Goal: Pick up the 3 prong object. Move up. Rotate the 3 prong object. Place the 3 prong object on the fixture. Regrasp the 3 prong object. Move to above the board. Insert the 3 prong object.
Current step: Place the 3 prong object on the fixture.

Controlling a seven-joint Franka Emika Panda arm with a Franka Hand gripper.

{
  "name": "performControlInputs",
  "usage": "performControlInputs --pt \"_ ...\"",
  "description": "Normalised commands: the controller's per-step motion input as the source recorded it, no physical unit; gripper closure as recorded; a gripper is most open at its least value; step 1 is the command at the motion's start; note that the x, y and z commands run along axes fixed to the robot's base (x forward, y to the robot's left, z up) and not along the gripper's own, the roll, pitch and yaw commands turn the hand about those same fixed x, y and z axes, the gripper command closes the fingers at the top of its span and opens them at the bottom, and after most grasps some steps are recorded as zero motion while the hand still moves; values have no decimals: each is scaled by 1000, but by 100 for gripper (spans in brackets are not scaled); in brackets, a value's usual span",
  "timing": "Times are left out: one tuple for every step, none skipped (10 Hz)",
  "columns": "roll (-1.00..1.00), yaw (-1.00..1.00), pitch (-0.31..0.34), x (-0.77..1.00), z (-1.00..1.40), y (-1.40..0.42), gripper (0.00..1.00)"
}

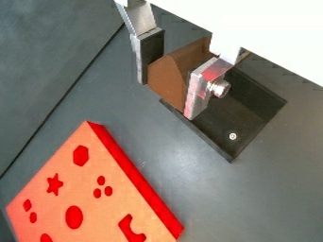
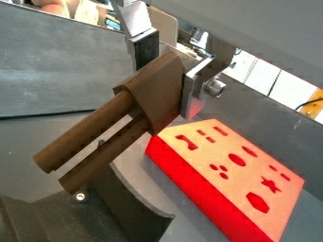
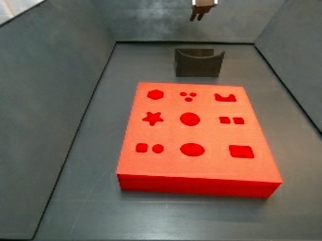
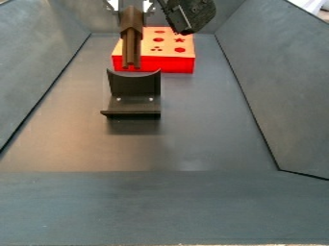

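My gripper is shut on the 3 prong object, a brown wooden block clamped between the flat silver fingers. In a wrist view the 3 prong object reaches out from the gripper, its prongs at the far end. In a side view the object hangs upright just above the fixture, a dark notched block. The gripper sits at the frame's top edge over the fixture. The red board with shaped holes lies flat on the floor beside the fixture.
Grey walls slope up around the dark floor on all sides. The board lies beyond the fixture in this side view. Both wrist views show the board below the gripper and to one side.
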Motion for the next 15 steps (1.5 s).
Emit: performControlInputs --pt "-1000 -154 277 128 -1000 134 100" --pt "-1000 -163 265 133 -1000 137 100" --pt "-1000 -227 275 156 -1000 141 100" --pt "-904 -261 239 172 -1000 137 100" --pt "-800 -273 194 180 -1000 138 100" --pt "-532 -282 95 185 -1000 143 100" --pt "-425 -280 57 188 -1000 144 100" --pt "-236 -245 0 196 -1000 135 100" --pt "-178 -216 -42 191 -923 123 100" --pt "-110 -171 -84 135 -728 159 100" --pt "-101 -162 -95 120 -713 170 100" --pt "-98 -158 -103 119 -704 192 100" --pt "-101 -158 -106 122 -695 195 100" --pt "-100 -133 -110 124 -675 204 100" --pt "-102 -86 -105 113 -684 196 100"
